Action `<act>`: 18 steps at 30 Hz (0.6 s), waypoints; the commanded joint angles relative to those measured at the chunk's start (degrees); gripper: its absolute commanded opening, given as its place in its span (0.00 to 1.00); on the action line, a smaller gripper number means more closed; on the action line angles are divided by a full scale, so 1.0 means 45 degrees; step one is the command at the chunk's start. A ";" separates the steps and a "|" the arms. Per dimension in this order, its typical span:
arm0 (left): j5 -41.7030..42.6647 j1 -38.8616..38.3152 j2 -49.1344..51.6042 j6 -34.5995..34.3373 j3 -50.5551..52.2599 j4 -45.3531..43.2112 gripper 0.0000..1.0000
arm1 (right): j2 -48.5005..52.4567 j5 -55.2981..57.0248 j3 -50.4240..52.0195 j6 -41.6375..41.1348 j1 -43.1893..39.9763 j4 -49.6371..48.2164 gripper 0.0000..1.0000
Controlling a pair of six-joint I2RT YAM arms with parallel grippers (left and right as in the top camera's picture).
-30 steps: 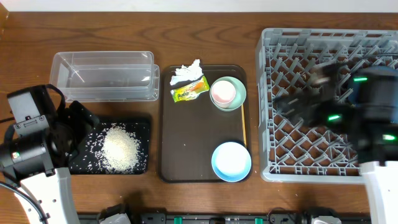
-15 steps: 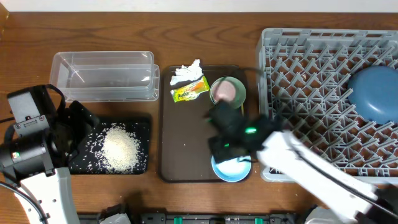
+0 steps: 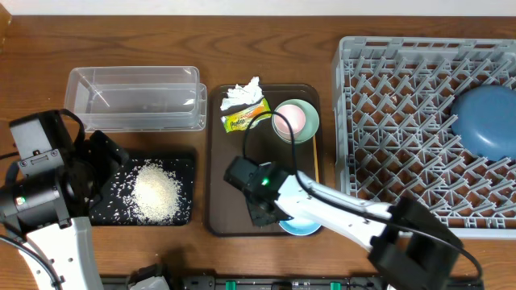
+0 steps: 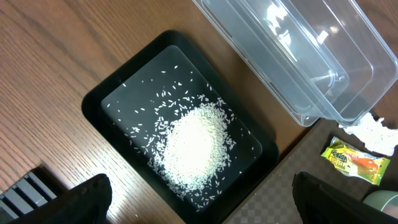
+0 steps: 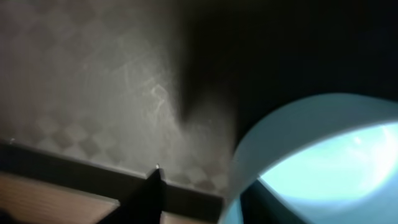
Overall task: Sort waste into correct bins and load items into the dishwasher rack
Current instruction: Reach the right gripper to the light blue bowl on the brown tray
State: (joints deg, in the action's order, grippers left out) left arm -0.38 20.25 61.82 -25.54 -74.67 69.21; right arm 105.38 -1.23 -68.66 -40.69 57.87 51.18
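Observation:
The rice heap [image 3: 156,193] lies in the black tray [image 3: 184,161]; it also shows in the left wrist view [image 4: 194,144]. My left gripper [image 4: 199,200] hovers open and empty above that tray's near edge. The clear tub [image 3: 133,97] is empty. The tissue [image 3: 240,94], the wrapper [image 3: 245,118], the pale-green bowl [image 3: 310,123] holding the pink cup [image 3: 290,118] and the wooden stick [image 3: 316,167] are on the brown tray. My right gripper [image 3: 262,211] is low at the light-blue bowl [image 3: 303,228], open, its fingers [image 5: 202,199] straddling the rim [image 5: 292,118]. The dark-blue dish [image 3: 486,121] leans in the grey rack [image 3: 403,121].
The brown serving tray [image 3: 242,173] lies between the bins and the rack. The right arm stretches across the tray's front right corner and hides most of the light-blue bowl in the overhead view. The left arm's base stands at the front left of the table.
The right arm left the dark-blue dish in the rack, swung left over the brown tray and came down at the light-blue bowl. The left arm has not moved.

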 commanded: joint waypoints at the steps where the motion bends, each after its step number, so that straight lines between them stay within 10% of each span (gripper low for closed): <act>1: -0.0068 0.0068 0.0005 -0.0005 -0.0126 0.0039 0.95 | 0.0505 0.0316 0.0005 -0.0296 0.0223 -0.0165 0.17; 4: -0.0068 0.0068 0.0005 -0.0010 -0.0126 0.0039 0.95 | 0.0447 0.0316 -0.0063 -0.0379 0.0243 -0.0233 0.03; 18: -0.0068 0.0068 0.0005 -0.0005 -0.0126 0.0039 0.95 | -0.2205 0.0010 -0.4658 0.2827 -0.1078 0.2540 0.01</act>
State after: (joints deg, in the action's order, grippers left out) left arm -0.36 20.25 61.82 -25.52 -74.67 69.19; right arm 101.41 -1.08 -84.47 -35.40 56.69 61.82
